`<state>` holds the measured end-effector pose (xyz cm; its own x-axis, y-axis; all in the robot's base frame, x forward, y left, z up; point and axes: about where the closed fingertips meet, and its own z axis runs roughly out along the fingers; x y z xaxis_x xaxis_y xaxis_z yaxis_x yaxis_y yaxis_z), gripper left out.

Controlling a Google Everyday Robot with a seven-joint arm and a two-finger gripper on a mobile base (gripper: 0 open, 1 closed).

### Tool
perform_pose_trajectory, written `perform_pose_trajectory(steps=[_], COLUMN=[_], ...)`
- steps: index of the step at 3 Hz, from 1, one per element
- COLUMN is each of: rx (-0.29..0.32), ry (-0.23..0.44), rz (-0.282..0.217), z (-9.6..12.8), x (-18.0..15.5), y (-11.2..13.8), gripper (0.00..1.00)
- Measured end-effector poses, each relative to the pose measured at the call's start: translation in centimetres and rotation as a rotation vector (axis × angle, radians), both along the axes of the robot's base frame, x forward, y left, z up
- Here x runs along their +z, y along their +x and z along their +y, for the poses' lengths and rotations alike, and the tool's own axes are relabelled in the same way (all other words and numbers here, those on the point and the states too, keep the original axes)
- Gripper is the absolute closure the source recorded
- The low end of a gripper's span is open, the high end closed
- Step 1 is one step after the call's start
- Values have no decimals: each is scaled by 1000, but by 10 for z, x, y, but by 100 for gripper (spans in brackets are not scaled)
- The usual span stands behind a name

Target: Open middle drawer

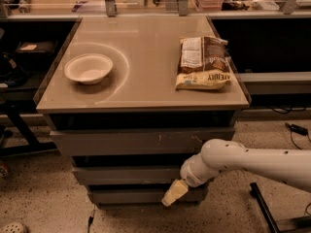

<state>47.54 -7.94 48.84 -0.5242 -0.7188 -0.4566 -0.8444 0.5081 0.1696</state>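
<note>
The middle drawer (126, 175) is a plain grey front panel, second of three under the tabletop, and it looks pushed in. Above it is the top drawer front (136, 142) with small white scratch marks; below it is the shortest drawer front (131, 196). My white arm comes in from the right. The gripper (174, 192) with its cream-coloured tip hangs in front of the lowest drawer's right part, just under the middle drawer's right end. It holds nothing that I can see.
On the tabletop (146, 89) stand a white bowl (88, 68) at the left and a snack bag (203, 63) at the right. Dark shelving flanks the cabinet. A cable (296, 128) and a black stand leg (265, 210) lie on the floor at the right.
</note>
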Motion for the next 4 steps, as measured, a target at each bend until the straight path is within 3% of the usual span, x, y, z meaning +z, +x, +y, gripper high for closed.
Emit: perform_pose_trajectory(steps=[2, 4], rx=[12, 22], ry=[12, 7], rz=[-38, -5], z=[9, 16], x=[-29, -55], y=[33, 30], gripper=[0, 0])
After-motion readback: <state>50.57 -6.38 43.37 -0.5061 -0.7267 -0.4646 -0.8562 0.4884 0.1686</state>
